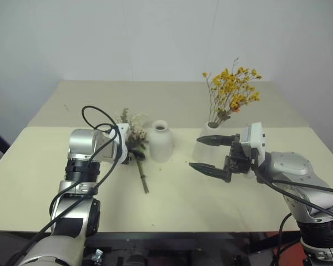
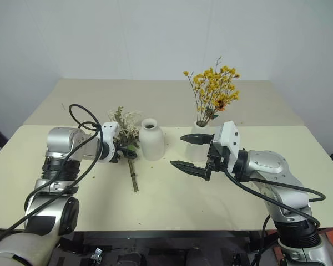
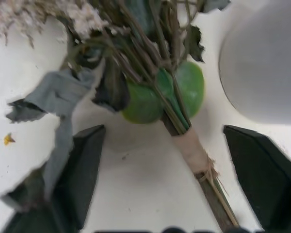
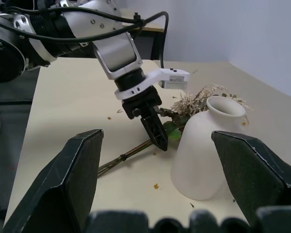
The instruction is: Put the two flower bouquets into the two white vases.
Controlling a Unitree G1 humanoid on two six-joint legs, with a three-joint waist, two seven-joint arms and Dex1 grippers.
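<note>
So the round-shouldered vase [image 1: 160, 141] sits about mid-table [image 1: 39, 166] and everything else hangs off that. The cream-white bouquet [image 1: 134, 133] is lying flat on the table just to the vase's left, flower heads toward the far side, stems [image 1: 142, 178] running back toward the near edge. The left gripper [image 3: 169, 179] is angled down right over the wrapped part of those stems, fingers spread with one on each side of the bunch — not pinching it, there's clear tabletop between each finger and the stems. The yellow-orange bouquet [image 1: 232, 91] is already standing upright in the second vase [image 2: 199, 145], which is off to the right of the round one and partly hidden behind the right gripper [image 1: 210, 153]. That gripper points sideways toward the round vase, fingers wide apart and holding nothing — it hangs above the table near the vase without touching it.
</note>
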